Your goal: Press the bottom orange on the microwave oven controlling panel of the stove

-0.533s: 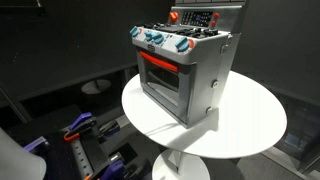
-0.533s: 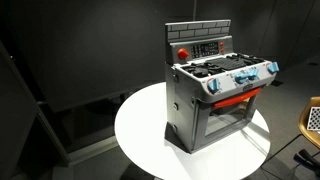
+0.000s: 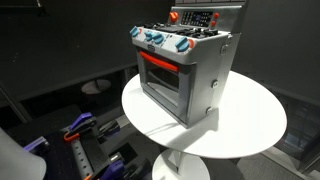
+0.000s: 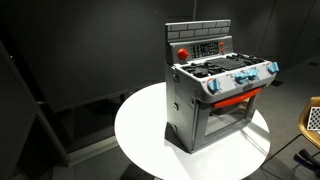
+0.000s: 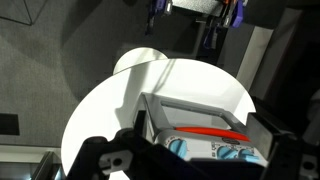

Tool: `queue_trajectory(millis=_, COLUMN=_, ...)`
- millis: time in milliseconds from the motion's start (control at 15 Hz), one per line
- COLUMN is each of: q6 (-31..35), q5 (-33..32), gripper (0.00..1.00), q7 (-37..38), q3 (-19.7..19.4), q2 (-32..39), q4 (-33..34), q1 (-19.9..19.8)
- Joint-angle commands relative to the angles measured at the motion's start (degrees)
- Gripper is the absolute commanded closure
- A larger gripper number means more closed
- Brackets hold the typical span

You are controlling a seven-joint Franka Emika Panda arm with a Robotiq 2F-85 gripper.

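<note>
The grey toy stove (image 3: 190, 75) stands on a round white table (image 3: 250, 125), seen in both exterior views (image 4: 215, 100). Its dark control panel (image 3: 197, 18) with tiny red-orange and pale buttons sits on the upright back wall, also visible from the other side (image 4: 207, 48), next to a large red round button (image 4: 183, 52). Blue knobs (image 4: 240, 80) line the front above the red-trimmed oven door (image 3: 160, 80). The arm is partly in view at the lower left edge of one exterior view. In the wrist view my gripper (image 5: 200, 162) hangs above the stove front (image 5: 190, 120), its dark fingers wide apart. The panel is hidden there.
The white table (image 4: 140, 130) has bare room around the stove. On my dark stand are purple and orange tools (image 3: 80, 130). A tan chair stands at the frame edge. Dark walls surround the scene.
</note>
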Motion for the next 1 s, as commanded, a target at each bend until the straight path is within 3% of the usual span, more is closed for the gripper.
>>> queue_trajectory(millis=0, q6=0.82, q5=1.13, gripper=0.0, q7=0.33, q3=1.29, q2=1.47, q4=0.76, q1=-1.22)
queue_trajectory(millis=467, q6=4.69, q5=3.4, gripper=0.0, q7=2.34, q3=3.18, q2=4.07, q4=1.97, q1=-0.68)
queue_trajectory(millis=933, q6=13.98, q5=6.83, gripper=0.0, q7=6.58, q3=6.85, q2=7.73, q4=2.29, q1=-0.65)
